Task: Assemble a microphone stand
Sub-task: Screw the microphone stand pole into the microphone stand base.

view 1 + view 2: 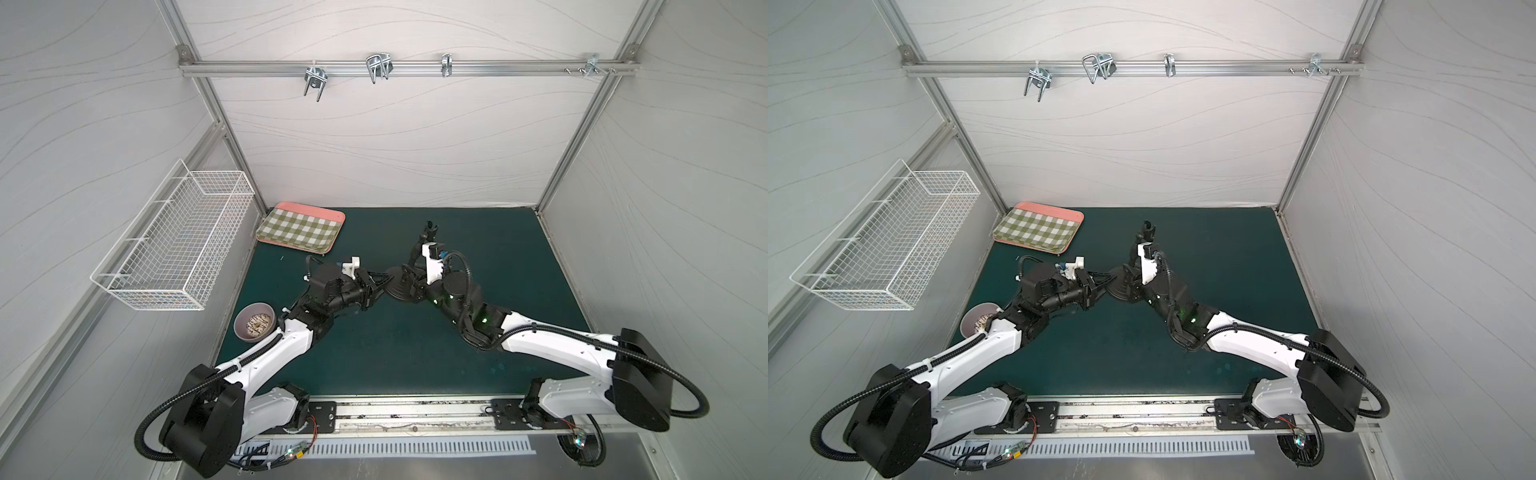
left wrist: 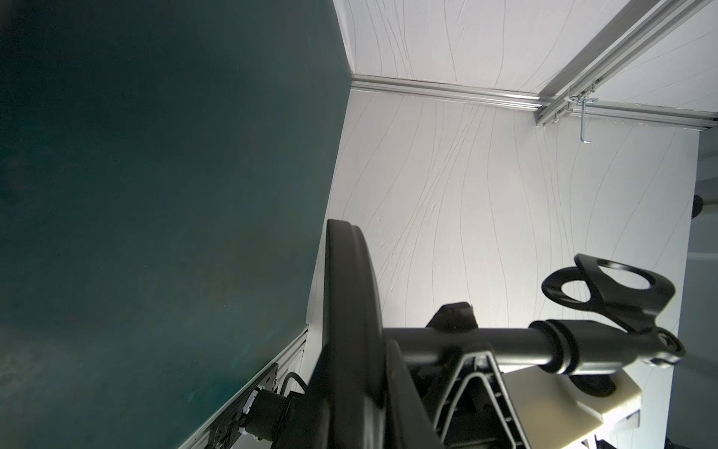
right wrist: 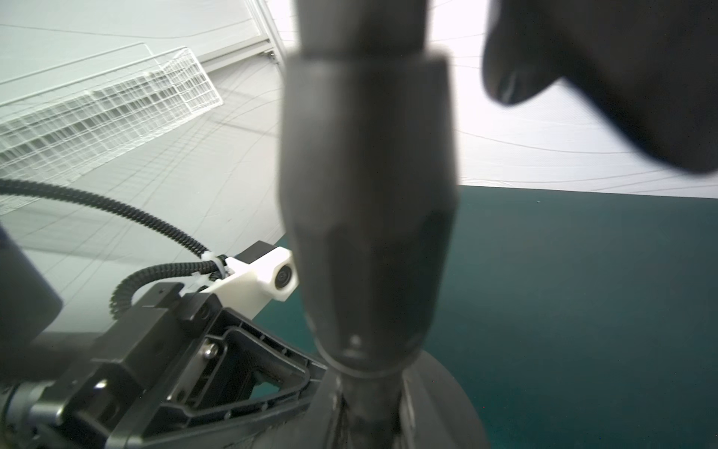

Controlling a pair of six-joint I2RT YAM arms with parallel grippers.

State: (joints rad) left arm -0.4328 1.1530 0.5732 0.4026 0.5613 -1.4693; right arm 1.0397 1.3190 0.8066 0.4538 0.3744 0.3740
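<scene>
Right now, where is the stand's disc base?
In a top view, the disc base is mid-table between both arms, its rim pinched by the left gripper.

Microphone stand (image 1: pixel 395 286) located over mat (image 1: pixel 498 299) centre; tray (image 1: pixel 301 227) at far-left corner, bowl (image 1: pixel 254 322) at left edge nearer, basket (image 1: pixel 174 241) on left wall (image 1: pixel 75 137).

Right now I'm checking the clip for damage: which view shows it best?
Left wrist view: the clip stands sharp and large against the white wall. Both top views show it small and dark; the right wrist view is too blurred to tell.
</scene>
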